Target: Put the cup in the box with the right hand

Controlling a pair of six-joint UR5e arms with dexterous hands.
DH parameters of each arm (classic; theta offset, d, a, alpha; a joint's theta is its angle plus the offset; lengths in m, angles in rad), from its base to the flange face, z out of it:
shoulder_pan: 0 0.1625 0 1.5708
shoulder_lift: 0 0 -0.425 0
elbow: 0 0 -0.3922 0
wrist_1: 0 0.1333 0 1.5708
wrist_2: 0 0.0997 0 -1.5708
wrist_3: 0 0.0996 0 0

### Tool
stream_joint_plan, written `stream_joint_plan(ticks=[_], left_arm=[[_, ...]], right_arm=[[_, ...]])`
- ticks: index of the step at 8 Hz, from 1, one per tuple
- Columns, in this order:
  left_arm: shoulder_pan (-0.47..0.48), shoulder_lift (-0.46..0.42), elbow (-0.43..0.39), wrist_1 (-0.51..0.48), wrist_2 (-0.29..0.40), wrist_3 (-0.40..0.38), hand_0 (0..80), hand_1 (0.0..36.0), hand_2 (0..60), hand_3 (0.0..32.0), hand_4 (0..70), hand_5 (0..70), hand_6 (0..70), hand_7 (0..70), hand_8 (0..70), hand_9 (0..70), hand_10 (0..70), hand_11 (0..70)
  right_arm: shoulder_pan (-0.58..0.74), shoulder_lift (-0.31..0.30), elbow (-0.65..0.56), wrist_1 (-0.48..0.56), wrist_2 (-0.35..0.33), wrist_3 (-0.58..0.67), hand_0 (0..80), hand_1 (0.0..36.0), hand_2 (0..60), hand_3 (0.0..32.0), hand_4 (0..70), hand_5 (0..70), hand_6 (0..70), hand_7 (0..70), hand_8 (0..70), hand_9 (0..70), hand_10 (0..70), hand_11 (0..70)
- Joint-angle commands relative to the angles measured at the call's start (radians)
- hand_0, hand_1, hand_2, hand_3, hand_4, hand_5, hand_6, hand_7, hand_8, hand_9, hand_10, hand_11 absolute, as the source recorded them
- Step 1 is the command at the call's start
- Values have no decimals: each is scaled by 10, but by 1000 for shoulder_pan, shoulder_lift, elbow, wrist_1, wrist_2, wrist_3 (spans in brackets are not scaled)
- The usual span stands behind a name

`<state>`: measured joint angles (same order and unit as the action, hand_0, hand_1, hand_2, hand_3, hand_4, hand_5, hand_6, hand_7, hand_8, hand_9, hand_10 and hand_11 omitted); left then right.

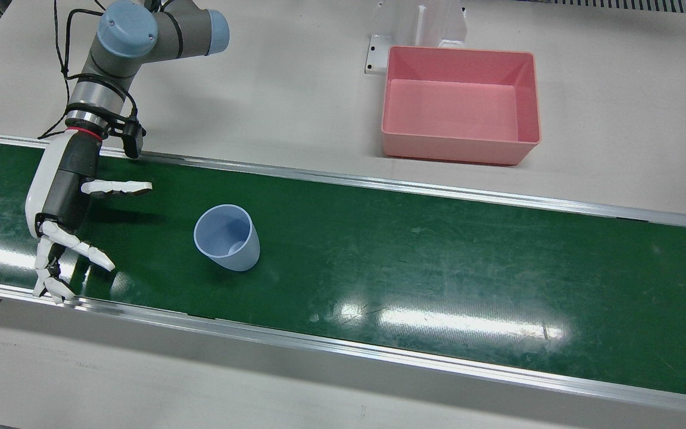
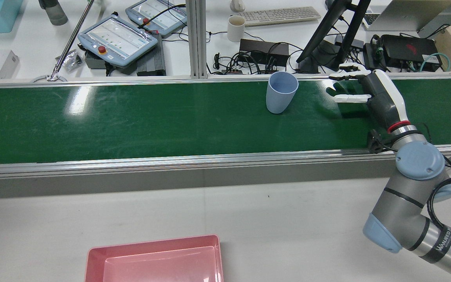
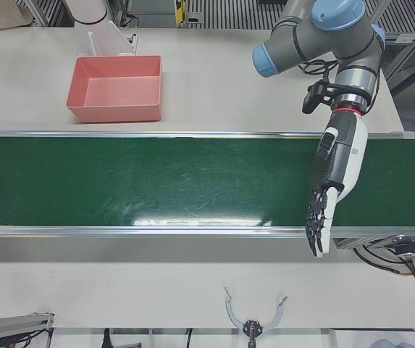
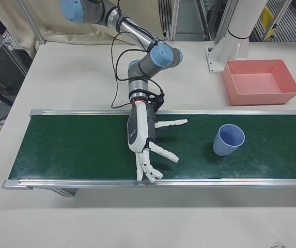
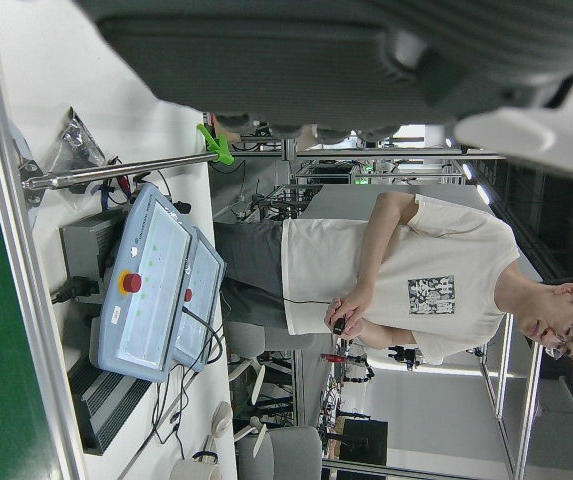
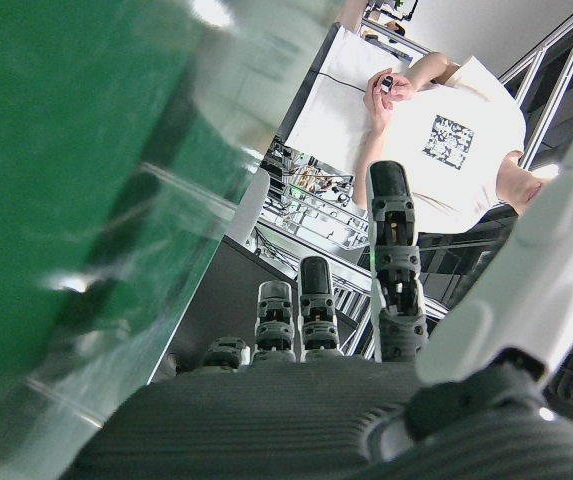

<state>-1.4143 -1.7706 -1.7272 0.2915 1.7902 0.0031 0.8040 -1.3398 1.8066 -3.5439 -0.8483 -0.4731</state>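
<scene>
A pale blue cup stands upright, mouth up, on the green conveyor belt. It also shows in the rear view and the right-front view. My right hand is open with fingers spread, low over the belt beside the cup and clear of it; it also shows in the rear view and the right-front view. The pink box sits empty on the white table behind the belt. My left hand is open and empty over the far end of the belt.
A white bracket post stands just behind the box. The belt has raised metal rails along both edges. Beyond the belt, in the rear view, are teach pendants, a mug and cables.
</scene>
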Motion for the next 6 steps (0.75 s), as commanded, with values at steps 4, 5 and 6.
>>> stream_joint_plan(ticks=[4,5,6], left_arm=[[0,0,1,0,0,0,0,0,0,0,0,0,0,0,0,0,0,0],[0,-1,1,0,0,0,0,0,0,0,0,0,0,0,0,0,0,0],[0,-1,1,0,0,0,0,0,0,0,0,0,0,0,0,0,0,0]], right_arm=[[0,1,-1,-1,0,-4,435,13,43,0,424,21,69,348,107,173,28,40],[0,-1,-1,-1,0,-4,435,14,48,0,431,21,69,349,106,173,28,40],[0,-1,-1,-1,0,-2,438,15,44,0,433,21,69,350,106,173,28,40]])
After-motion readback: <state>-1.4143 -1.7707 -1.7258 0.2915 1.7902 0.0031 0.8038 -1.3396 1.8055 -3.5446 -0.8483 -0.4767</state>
